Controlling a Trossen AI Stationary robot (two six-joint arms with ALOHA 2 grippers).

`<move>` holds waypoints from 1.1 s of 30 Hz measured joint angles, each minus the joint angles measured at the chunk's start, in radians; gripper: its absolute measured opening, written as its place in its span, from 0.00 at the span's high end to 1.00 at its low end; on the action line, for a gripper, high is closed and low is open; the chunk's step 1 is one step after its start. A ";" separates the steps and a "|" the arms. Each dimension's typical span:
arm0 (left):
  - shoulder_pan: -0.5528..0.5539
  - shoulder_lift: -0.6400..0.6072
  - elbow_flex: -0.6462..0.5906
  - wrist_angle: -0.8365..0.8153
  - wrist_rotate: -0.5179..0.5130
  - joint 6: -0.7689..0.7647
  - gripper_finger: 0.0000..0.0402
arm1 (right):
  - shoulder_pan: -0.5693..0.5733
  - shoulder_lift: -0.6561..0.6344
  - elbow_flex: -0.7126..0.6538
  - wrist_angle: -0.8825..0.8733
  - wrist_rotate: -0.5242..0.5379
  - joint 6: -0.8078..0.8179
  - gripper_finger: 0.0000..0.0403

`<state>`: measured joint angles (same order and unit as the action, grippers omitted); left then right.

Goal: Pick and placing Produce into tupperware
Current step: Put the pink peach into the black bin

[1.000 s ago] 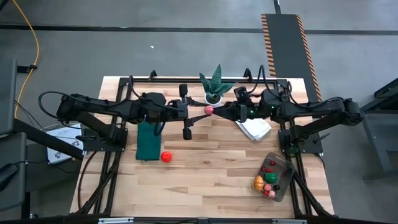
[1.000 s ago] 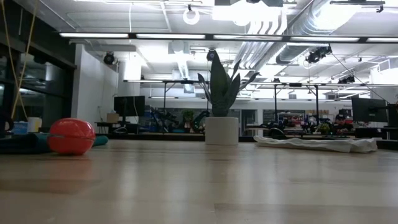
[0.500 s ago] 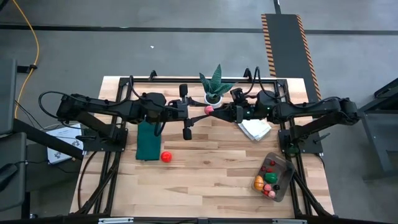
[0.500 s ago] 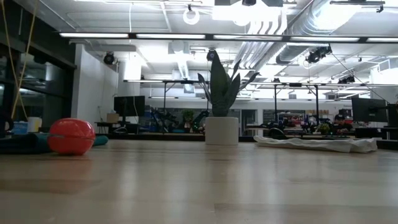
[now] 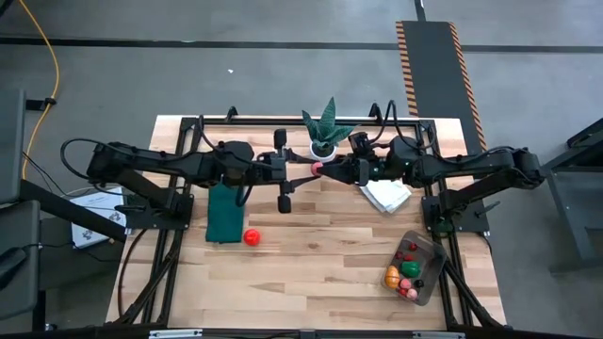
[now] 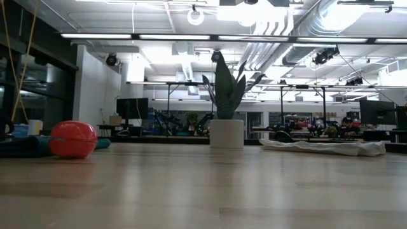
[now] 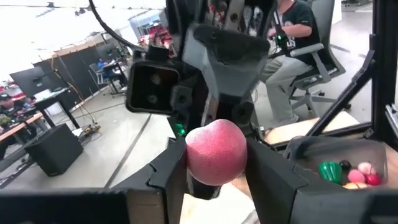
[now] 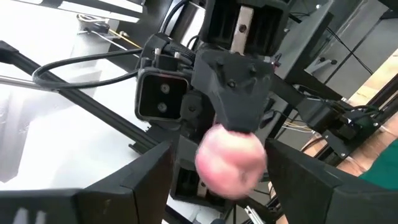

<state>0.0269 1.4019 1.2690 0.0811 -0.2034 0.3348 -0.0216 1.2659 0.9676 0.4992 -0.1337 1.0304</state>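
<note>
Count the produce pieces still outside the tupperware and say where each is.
2: a pink fruit held in mid-air between both grippers, and a red one on the table beside the green mat. None seem hidden.

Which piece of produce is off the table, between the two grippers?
The pink fruit, held in mid-air between the left gripper and right gripper. The red one lies on the table; the rest fill the tupperware.

Tupperware (image 7: 336, 163) wholly in frame in high view; pink fruit (image 8: 231, 163) blurred in right wrist view.
</note>
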 joint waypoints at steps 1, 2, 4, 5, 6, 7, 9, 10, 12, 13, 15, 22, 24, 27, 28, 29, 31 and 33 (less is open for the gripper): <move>0.000 0.004 0.000 -0.003 0.002 0.000 0.66 | 0.000 0.000 0.000 -0.002 0.000 0.000 0.40; 0.000 0.006 0.000 -0.005 0.002 0.000 0.66 | 0.000 0.000 0.000 -0.005 0.000 0.001 0.40; 0.000 0.014 0.000 0.003 0.005 0.000 0.66 | 0.000 0.000 0.000 -0.003 0.000 0.000 0.40; 0.000 0.019 0.001 0.007 0.005 0.001 0.66 | 0.000 0.000 0.000 -0.002 0.000 0.000 0.40; 0.000 0.022 0.001 0.003 0.006 0.001 0.66 | 0.000 0.000 0.000 -0.010 0.000 0.001 0.40; 0.000 0.022 0.001 -0.002 0.006 0.000 0.66 | 0.000 0.001 0.000 -0.012 0.000 0.001 0.40; 0.000 0.022 0.001 0.006 0.006 0.001 0.66 | 0.000 0.001 0.000 -0.007 0.000 0.000 0.40; 0.000 0.022 0.001 0.007 0.006 0.001 0.66 | 0.000 0.000 0.000 -0.006 0.000 0.001 0.40; 0.000 0.022 0.001 0.006 0.005 0.002 0.66 | 0.000 0.000 0.000 -0.008 0.000 -0.001 0.40; 0.000 0.022 0.000 0.007 0.005 0.002 0.66 | 0.000 0.000 0.000 -0.008 0.000 -0.001 0.41; 0.000 0.022 0.000 0.006 0.005 0.002 0.66 | 0.000 0.000 0.000 -0.008 0.000 -0.002 0.42; 0.000 0.022 0.001 0.013 0.005 0.008 0.66 | 0.000 0.000 0.000 -0.010 0.000 -0.004 0.50; 0.000 0.022 0.000 0.023 0.004 0.014 0.66 | 0.000 0.000 0.000 -0.009 0.000 -0.007 0.52; 0.000 0.022 0.000 0.036 0.001 0.026 0.66 | 0.000 0.000 0.000 -0.006 0.000 -0.007 0.54; 0.000 0.021 0.000 0.035 0.001 0.026 0.66 | 0.000 0.000 0.000 -0.006 0.000 -0.009 0.55; 0.000 0.022 0.000 0.035 0.001 0.026 0.66 | 0.000 0.000 0.000 -0.007 0.000 -0.010 0.55; 0.000 0.021 0.000 0.035 0.001 0.027 0.66 | 0.000 0.000 0.000 -0.007 0.000 -0.010 0.56; 0.000 0.021 0.000 0.035 0.001 0.027 0.66 | 0.000 0.000 0.000 -0.008 0.000 -0.010 0.56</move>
<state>0.0269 1.4231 1.2694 0.1158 -0.2026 0.3617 -0.0219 1.2655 0.9672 0.4908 -0.1341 1.0206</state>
